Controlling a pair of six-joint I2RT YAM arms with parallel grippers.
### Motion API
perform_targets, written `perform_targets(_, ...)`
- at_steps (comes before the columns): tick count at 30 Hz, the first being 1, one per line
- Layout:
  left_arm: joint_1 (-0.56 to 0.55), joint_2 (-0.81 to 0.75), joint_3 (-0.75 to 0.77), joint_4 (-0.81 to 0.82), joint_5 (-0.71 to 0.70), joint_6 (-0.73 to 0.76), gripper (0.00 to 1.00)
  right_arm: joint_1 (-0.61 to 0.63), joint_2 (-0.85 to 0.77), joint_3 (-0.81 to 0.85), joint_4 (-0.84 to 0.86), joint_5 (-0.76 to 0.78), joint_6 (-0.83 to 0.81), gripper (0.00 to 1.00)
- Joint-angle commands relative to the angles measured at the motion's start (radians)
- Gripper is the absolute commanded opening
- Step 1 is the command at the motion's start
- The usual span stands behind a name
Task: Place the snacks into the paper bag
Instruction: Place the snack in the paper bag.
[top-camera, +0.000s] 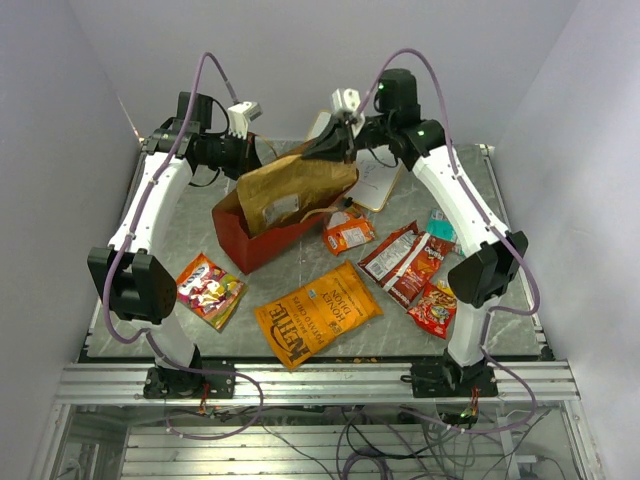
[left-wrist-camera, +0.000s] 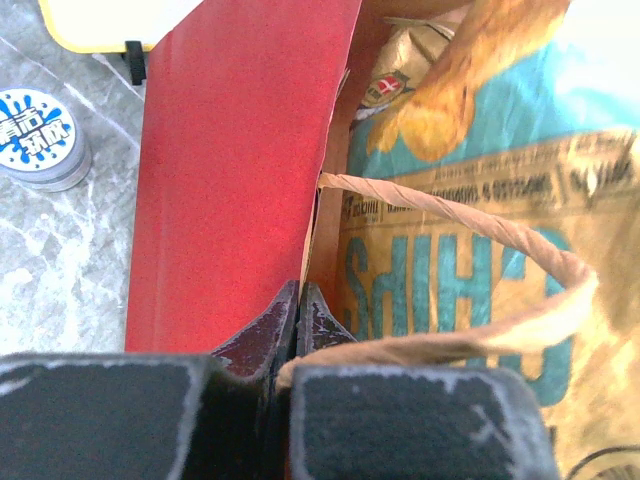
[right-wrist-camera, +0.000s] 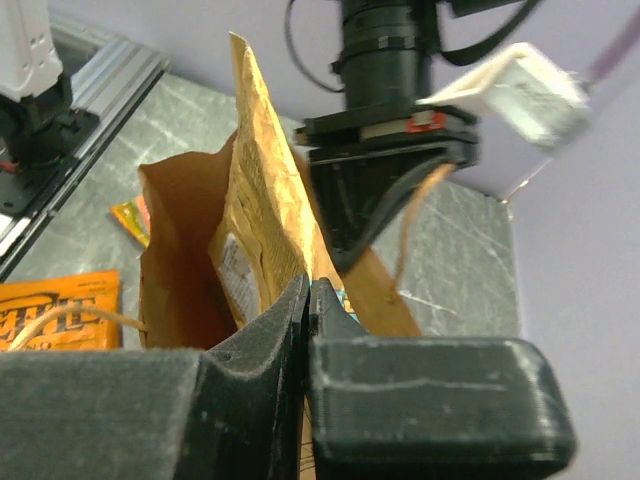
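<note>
The red paper bag (top-camera: 262, 242) stands toward the back of the table, mouth up. My left gripper (top-camera: 262, 155) is shut on its rim (left-wrist-camera: 298, 300), with the red outside (left-wrist-camera: 230, 170) on one side and the kraft inside on the other; a twisted handle (left-wrist-camera: 470, 225) loops beside it. A large tan chip bag (top-camera: 298, 188) with teal lettering (left-wrist-camera: 450, 280) sticks halfway out of the mouth. My right gripper (top-camera: 322, 150) is shut on that bag's upper edge (right-wrist-camera: 308, 295). The tan chip bag (right-wrist-camera: 265, 200) stands inside the paper bag (right-wrist-camera: 170, 250).
On the table lie an orange chip bag (top-camera: 318, 315), a colourful packet (top-camera: 210, 290), a small orange packet (top-camera: 348, 233), maroon and red packs (top-camera: 405, 262), a red pack (top-camera: 433, 308) and a teal packet (top-camera: 440, 225). A white board (top-camera: 375, 180) and a round tin (left-wrist-camera: 40, 138) sit at the back.
</note>
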Motion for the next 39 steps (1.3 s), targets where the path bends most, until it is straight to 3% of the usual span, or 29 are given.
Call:
perform_targets(1,-0.009,-0.004,0.029,0.008,-0.038,0.002,0.07,0.085,-0.069,-0.061,-0.250,0.080,-0.333,0.00)
perform_targets(19,-0.009,0.016,0.042,-0.010,-0.099,0.029,0.07,0.141,-0.087,-0.217,-0.345,0.232,-0.608,0.00)
perform_targets(32,-0.009,0.043,0.038,-0.022,-0.137,0.059,0.07,0.144,-0.072,-0.238,-0.334,0.276,-0.596,0.00)
perform_targets(39,-0.009,0.041,0.033,-0.017,-0.138,0.062,0.07,0.144,-0.095,-0.216,-0.339,0.278,-0.532,0.14)
